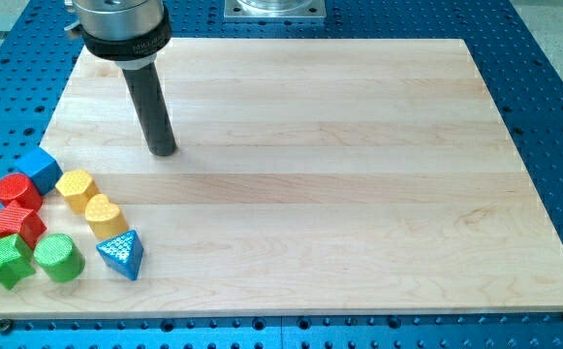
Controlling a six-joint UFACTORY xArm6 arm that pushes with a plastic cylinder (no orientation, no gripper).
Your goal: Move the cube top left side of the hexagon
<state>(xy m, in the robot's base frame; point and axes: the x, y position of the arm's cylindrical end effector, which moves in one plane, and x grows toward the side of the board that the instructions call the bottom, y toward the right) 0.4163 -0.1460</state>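
The blue cube sits at the board's left edge. A yellow hexagon lies just to its lower right, close but apart. My tip rests on the wooden board, up and to the right of the hexagon and well clear of every block. The dark rod rises from it to the arm's grey mount at the view's top left.
Clustered at the lower left are a red cylinder, a red star, a green star, a green cylinder, a second rounded yellow block and a blue triangle. A blue perforated table surrounds the board.
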